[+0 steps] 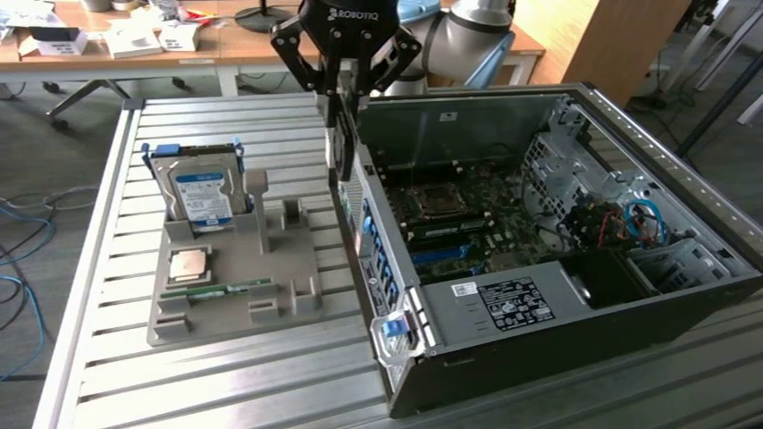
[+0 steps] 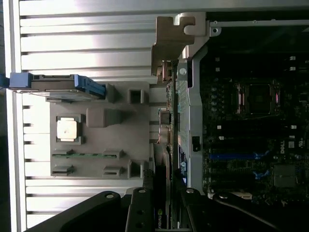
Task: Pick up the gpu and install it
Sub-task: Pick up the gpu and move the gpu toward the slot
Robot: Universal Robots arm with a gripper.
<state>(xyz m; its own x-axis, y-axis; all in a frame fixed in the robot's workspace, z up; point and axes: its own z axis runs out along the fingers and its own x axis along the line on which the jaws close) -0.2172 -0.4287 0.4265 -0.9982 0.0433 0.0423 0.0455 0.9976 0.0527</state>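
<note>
The gripper (image 1: pixel 343 88) hangs over the far corner of the open computer case (image 1: pixel 667 192), on the side towards the exterior view's left, with its fingers clamped on the top edge of the gpu (image 1: pixel 342 147). The card hangs upright and edge-on, along the case's wall and not yet over the motherboard (image 1: pixel 477 210). Its metal bracket (image 2: pixel 171 38) sticks out past the case rim. On the exterior view's left, a grey fixture tray (image 1: pixel 227 308) lies on the slatted table (image 1: pixel 179 375). It holds an upright hard drive (image 1: pixel 200 192) at its far end, a square processor chip (image 1: pixel 188 265) nearer, and a narrow green memory stick (image 1: pixel 221 289) just in front of that.
</note>
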